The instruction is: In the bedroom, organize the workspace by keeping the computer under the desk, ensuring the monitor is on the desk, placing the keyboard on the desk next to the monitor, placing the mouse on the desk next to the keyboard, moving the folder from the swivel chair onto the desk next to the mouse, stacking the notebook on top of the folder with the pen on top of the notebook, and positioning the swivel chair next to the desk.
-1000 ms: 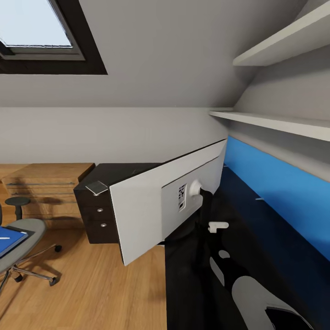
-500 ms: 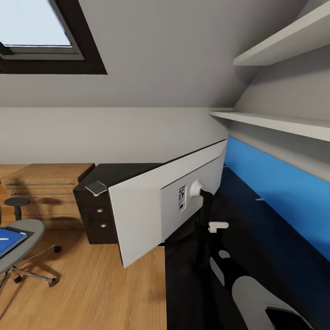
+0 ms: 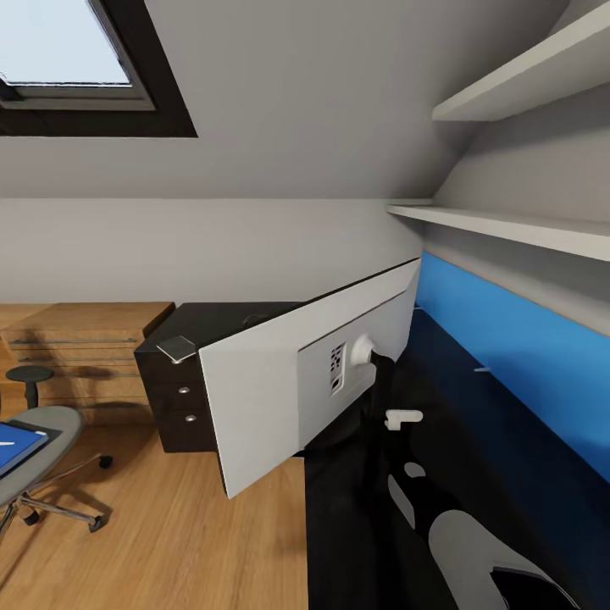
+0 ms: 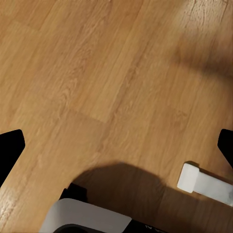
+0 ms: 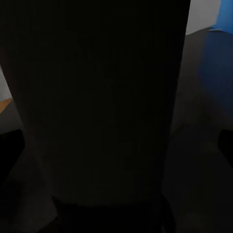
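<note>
Inspection of the workspace, taken from my own position at the desk.

The monitor [image 3: 305, 373] stands on the desk [image 3: 474, 424], its pale back panel towards me and tilted, its stand over the black top. My right wrist view faces a broad dark surface at very close range, which I judge to be the monitor's stand; my right fingertips [image 5: 224, 145] sit at the frame edges, wide apart on either side of it, and I cannot confirm contact. My left fingers [image 4: 10, 148] are likewise spread, holding nothing, above bare wooden floor [image 4: 111, 73].

The monitor is on the desk, so I judge that requirement met, though its final facing may still need correcting.

The swivel chair [image 3: 38, 440] stands well apart from the desk, off to my left, with a bright blue flat item [image 3: 15, 445] lying on its seat. A thin white line on it may be the pen; too small to confirm. Whether the blue item is the folder or the notebook cannot be made out. A small grey flat item [image 3: 180, 346] rests on top of the dark drawer unit [image 3: 174, 407]; I cannot identify it.

Outstanding, in my judgement: keyboard, mouse, folder, notebook, pen and chair placement. Computer position unverified.
</note>
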You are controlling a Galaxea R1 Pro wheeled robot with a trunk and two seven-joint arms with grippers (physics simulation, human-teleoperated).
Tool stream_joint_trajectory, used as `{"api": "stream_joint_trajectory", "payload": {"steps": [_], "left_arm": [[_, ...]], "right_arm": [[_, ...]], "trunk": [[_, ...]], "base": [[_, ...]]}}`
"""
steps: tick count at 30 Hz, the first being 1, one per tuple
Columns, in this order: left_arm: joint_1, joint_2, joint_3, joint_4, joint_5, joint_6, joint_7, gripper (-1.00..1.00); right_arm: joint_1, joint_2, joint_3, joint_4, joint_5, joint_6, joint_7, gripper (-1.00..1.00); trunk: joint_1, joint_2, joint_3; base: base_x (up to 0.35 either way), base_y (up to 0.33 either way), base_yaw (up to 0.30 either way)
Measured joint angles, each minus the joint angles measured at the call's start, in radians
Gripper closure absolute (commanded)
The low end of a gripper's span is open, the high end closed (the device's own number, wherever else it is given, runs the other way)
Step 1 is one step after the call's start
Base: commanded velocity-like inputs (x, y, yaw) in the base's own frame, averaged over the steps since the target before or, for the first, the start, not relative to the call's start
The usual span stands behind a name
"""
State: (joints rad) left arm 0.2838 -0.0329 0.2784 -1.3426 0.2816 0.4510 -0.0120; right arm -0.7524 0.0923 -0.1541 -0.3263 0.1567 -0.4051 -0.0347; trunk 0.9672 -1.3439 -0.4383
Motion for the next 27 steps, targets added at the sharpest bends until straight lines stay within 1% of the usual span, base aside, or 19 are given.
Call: {"api": "stream_joint_trajectory", "payload": {"steps": [8,9,11,19,27], "left_arm": [[0.0,0.0,0.0,0.0,0.0,0.0,0.0,-1.0],[0.0,0.0,0.0,0.0,0.0,0.0,0.0,-1.0],[0.0,0.0,0.0,0.0,0.001,0.0,0.0,-1.0],[0.0,0.0,0.0,0.0,0.001,0.0,0.0,-1.0],[0.0,0.0,0.001,0.0,0.001,0.0,0.0,-1.0]], "right_arm": [[0.0,0.0,0.0,0.001,0.0,0.0,0.0,-1.0],[0.0,0.0,0.0,0.001,0.0,0.0,0.0,1.0],[0.0,0.0,0.004,0.001,0.003,0.0,0.001,1.0],[0.0,-0.001,-0.006,-0.001,-0.005,-0.001,-0.002,1.0],[0.0,-0.001,-0.003,0.0,0.002,0.0,-0.001,1.0]], "trunk": [[0.0,0.0,0.0],[0.0,0.0,0.0],[0.0,0.0,0.0],[0.0,0.0,0.0],[0.0,0.0,0.0]], "base": [[0.0,0.0,0.0],[0.0,0.0,0.0],[0.0,0.0,0.0],[0.0,0.0,0.0],[0.0,0.0,0.0]]}}
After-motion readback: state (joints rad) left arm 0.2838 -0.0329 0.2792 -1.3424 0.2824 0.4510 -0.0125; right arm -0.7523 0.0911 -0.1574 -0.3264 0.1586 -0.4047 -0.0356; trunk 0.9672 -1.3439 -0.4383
